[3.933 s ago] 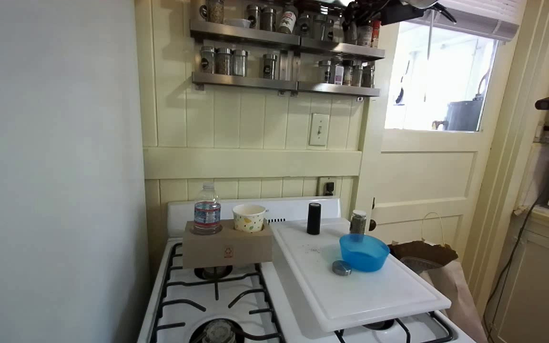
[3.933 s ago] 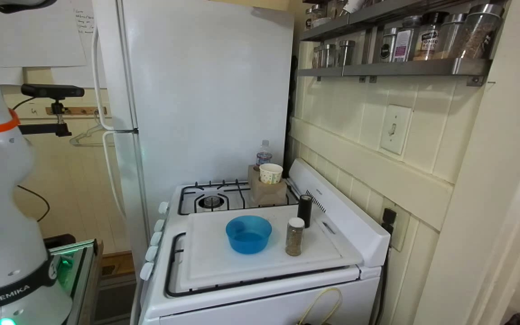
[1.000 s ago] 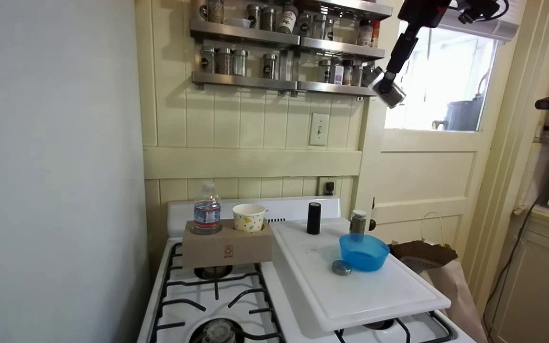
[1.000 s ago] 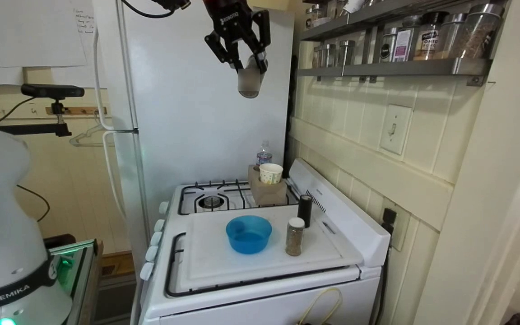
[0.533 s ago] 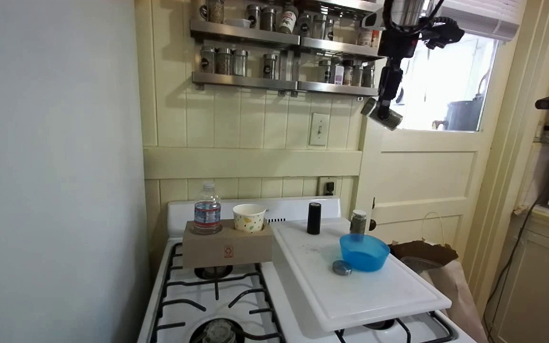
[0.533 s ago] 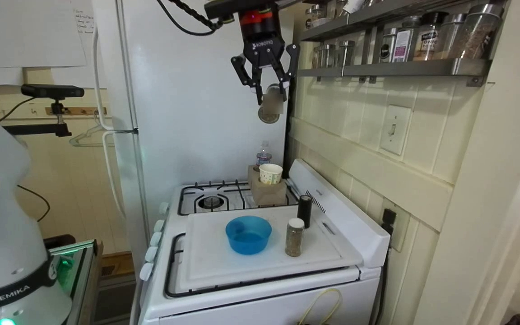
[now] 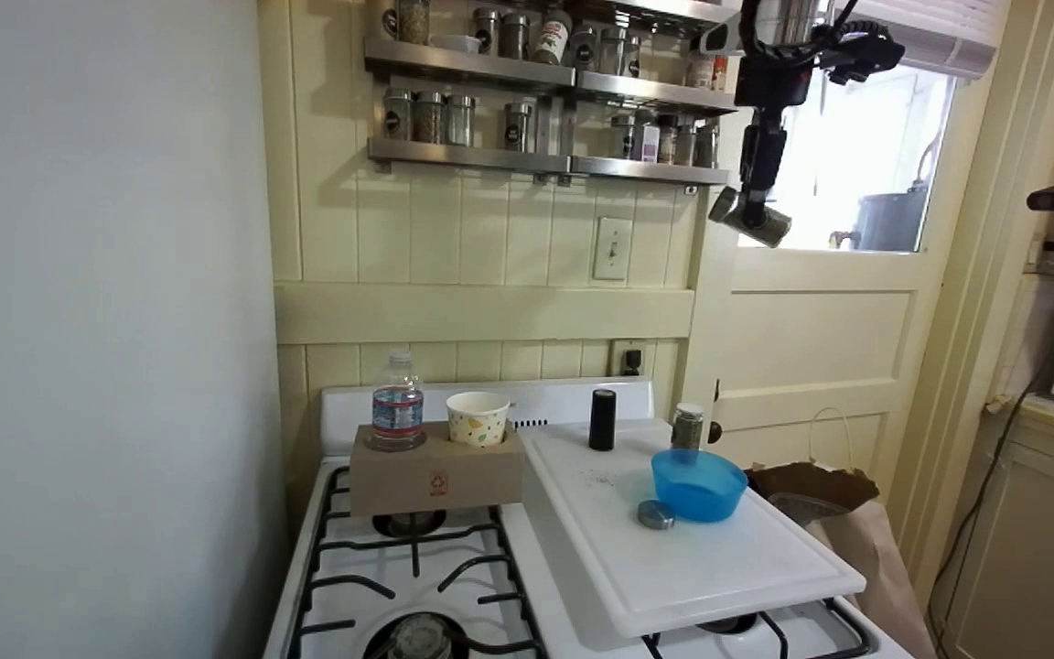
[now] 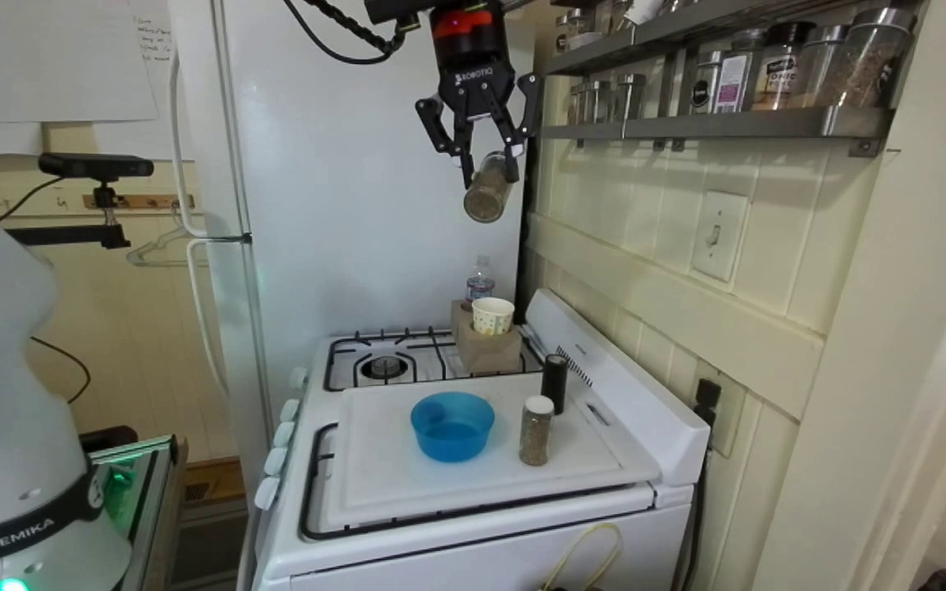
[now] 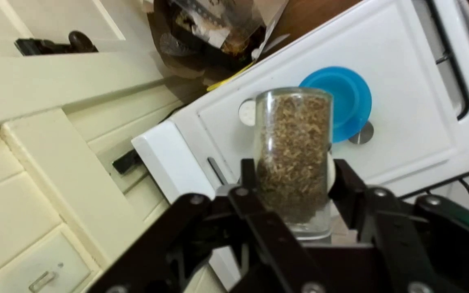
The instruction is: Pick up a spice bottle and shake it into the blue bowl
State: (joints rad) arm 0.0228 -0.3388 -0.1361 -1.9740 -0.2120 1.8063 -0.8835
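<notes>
My gripper (image 8: pixel 489 174) is shut on a spice bottle (image 8: pixel 485 201), a glass jar of brown flakes, high above the stove. In an exterior view the bottle (image 7: pixel 769 229) is tilted, its metal-capped end up and left, its glass end lower right. In the wrist view the bottle (image 9: pixel 295 142) stands between the black fingers (image 9: pixel 295 169). The blue bowl (image 8: pixel 452 435) sits on the white board, well below and apart from the bottle; it also shows in an exterior view (image 7: pixel 699 494) and in the wrist view (image 9: pixel 356 97), partly hidden behind the bottle.
On the board (image 7: pixel 728 577) stand a white-lidded jar (image 8: pixel 535 439), a black bottle (image 8: pixel 554 384) and a silvery disc (image 7: pixel 656 514). A cardboard box (image 7: pixel 435 485) holds a water bottle and paper cup. Metal shelves (image 7: pixel 650 172) with several jars are on the wall near the gripper.
My gripper was up by the upper shelf and mostly out of view; it came into view holding the bottle, lowered, and in the last half second shifted only slightly. Bowl and board items are unmoved.
</notes>
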